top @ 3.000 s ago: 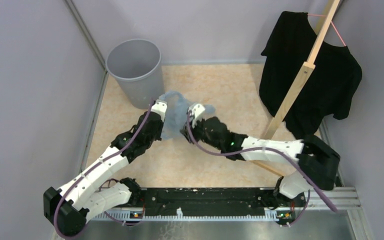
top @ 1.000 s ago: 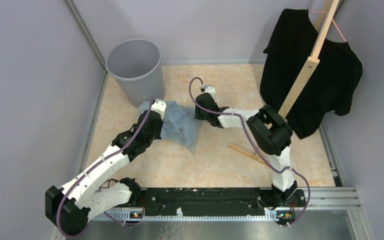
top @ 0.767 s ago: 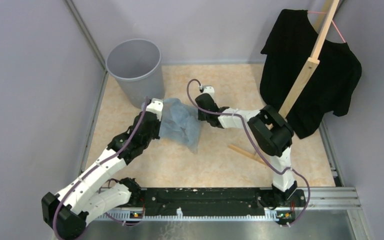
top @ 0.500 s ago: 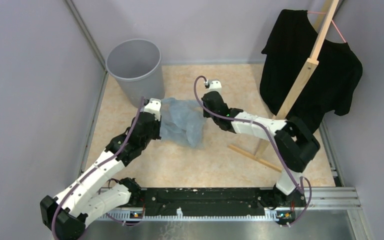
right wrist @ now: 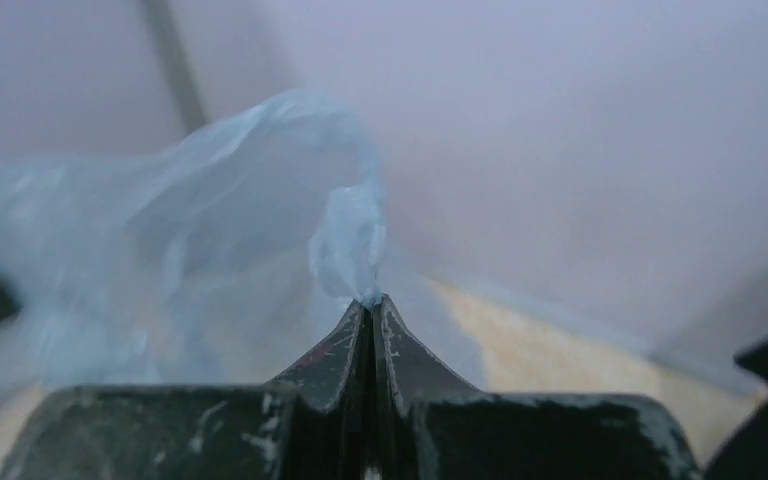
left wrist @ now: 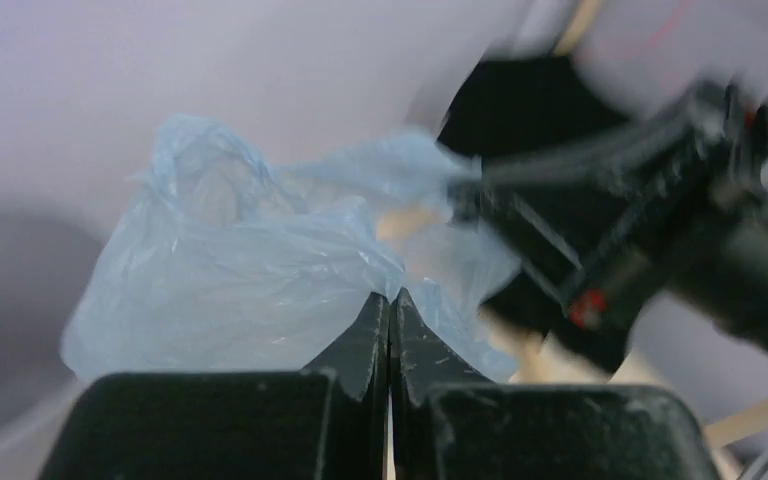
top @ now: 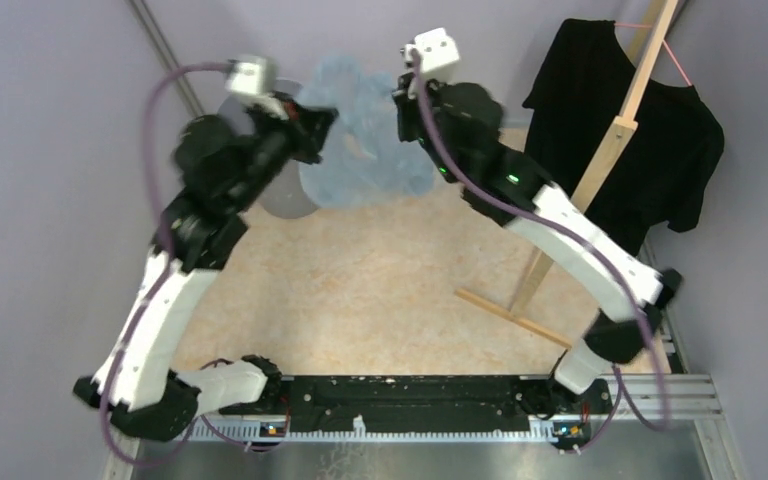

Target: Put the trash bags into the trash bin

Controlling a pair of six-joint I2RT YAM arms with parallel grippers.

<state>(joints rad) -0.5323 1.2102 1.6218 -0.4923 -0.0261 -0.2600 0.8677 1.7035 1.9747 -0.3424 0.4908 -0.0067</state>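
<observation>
Left fingers: my left gripper (left wrist: 390, 300) has its black fingers pressed flat together, with an edge of the thin, crinkly, pale blue translucent trash bag (left wrist: 240, 280) pinched at the tips.
Right fingers: my right gripper (right wrist: 372, 300) is clamped the same way, with no gap between the fingers, and a twisted corner of the film rises straight out of the tips.
Bag: from the top camera I see the trash bag (top: 365, 140) spread between the left gripper (top: 320, 115) and the right gripper (top: 400, 105). It is held up off the table, and most of the film hangs below and between the two sets of fingertips.
Bag from the wrists: it billows ahead and to the left of my left fingers. Ahead of my right fingers it bulges to the left (right wrist: 160, 240).
Bin: the plain grey round plastic trash bin (top: 285, 200) is mostly hidden under my left arm. It sits just below the left fingers in the top view, and the bag's left edge overlaps it there. I cannot tell whether any film is inside the rim.
Right of my right fingers: a black T-shirt (top: 640, 150) hangs on a slanted wooden pole (top: 600, 170), well apart from the bag.
Beneath both grippers: the beige mottled tabletop (top: 380, 290).
Sharpness: both arms are blurred in the top view.
</observation>
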